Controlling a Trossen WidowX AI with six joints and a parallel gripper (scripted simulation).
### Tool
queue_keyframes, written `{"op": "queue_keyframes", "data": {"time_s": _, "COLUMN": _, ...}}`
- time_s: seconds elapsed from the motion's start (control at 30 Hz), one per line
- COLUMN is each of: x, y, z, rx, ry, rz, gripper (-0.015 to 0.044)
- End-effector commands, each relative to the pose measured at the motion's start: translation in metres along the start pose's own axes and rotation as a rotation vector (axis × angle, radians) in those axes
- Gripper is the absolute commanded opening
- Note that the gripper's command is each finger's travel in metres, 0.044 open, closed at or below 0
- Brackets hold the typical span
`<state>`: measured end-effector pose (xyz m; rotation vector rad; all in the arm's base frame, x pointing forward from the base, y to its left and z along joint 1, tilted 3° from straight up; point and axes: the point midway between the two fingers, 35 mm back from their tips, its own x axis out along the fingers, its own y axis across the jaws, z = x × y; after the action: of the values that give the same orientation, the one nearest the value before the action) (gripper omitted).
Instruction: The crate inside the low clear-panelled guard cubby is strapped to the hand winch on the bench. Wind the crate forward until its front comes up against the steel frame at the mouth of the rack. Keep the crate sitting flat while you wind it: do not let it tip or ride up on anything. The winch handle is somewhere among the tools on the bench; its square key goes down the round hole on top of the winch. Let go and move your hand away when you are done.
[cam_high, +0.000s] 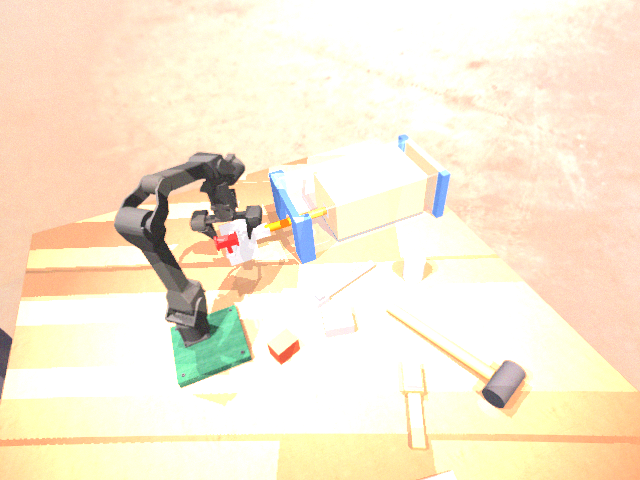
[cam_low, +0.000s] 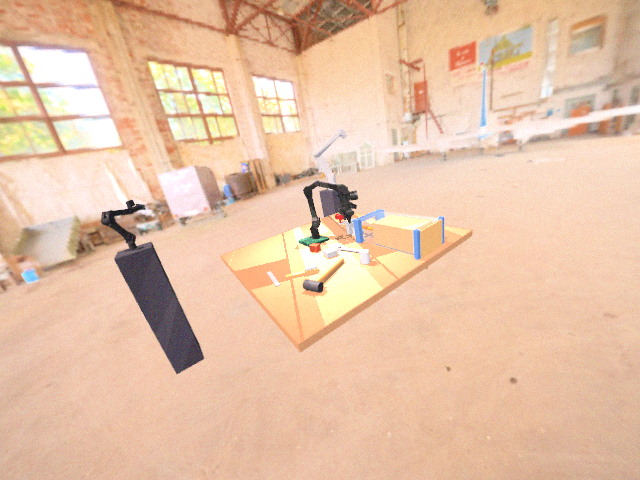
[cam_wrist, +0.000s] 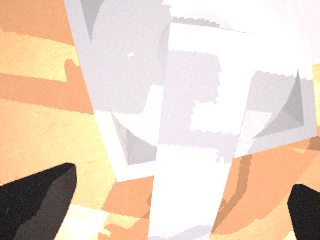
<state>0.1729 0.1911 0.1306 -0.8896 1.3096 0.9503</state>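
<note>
The pale winch (cam_high: 242, 254) (cam_wrist: 107, 80) stands left of the blue steel frame (cam_high: 304, 241) (cam_low: 358, 231). The white arm of the winch handle (cam_wrist: 187, 187) lies across the winch top; its red grip (cam_high: 226, 241) (cam_low: 339, 217) shows in the top and exterior views. My gripper (cam_high: 233, 236) (cam_wrist: 187, 188) is open and empty above the winch, with the handle arm passing between the fingertips in the wrist view. The yellow-orange strap (cam_high: 279, 224) runs through the frame to the tan crate (cam_high: 377, 206) (cam_low: 390, 235). The crate sits flat in the clear cubby, its front apart from the frame. The key is hidden.
On the bench (cam_high: 351, 449) lie a black-headed mallet (cam_high: 504, 383) (cam_low: 313, 285), a red block (cam_high: 284, 348), a pale block (cam_high: 339, 322), a thin tool (cam_high: 353, 280), a white cup (cam_high: 413, 269) and a brush-like tool (cam_high: 416, 421). The green base plate (cam_high: 222, 356) is under the arm.
</note>
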Motion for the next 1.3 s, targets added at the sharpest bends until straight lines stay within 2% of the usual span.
{"op": "queue_keyframes", "data": {"time_s": 0.0, "x": 0.0072, "y": 0.0011, "z": -0.0007, "rx": 0.005, "ry": 0.003, "rz": 0.006, "gripper": 0.0440}}
{"op": "queue_keyframes", "data": {"time_s": 0.03, "x": 0.0080, "y": 0.0011, "z": -0.0007, "rx": 0.005, "ry": 0.003, "rz": 0.006, "gripper": 0.0440}}
{"op": "queue_keyframes", "data": {"time_s": 0.47, "x": 0.0029, "y": 0.0001, "z": -0.0002, "rx": 0.000, "ry": 0.001, "rz": 0.000, "gripper": 0.0099}}
{"op": "queue_keyframes", "data": {"time_s": 0.8, "x": 0.0029, "y": 0.0001, "z": -0.0002, "rx": 0.000, "ry": 0.001, "rz": 0.000, "gripper": 0.0032}}
{"op": "queue_keyframes", "data": {"time_s": 0.87, "x": 0.0029, "y": 0.0001, "z": -0.0002, "rx": 0.000, "ry": 0.001, "rz": 0.000, "gripper": 0.0000}}
{"op": "queue_keyframes", "data": {"time_s": 1.27, "x": 0.0004, "y": 0.0006, "z": 0.0025, "rx": 0.000, "ry": 0.049, "rz": -0.004, "gripper": 0.0000}}
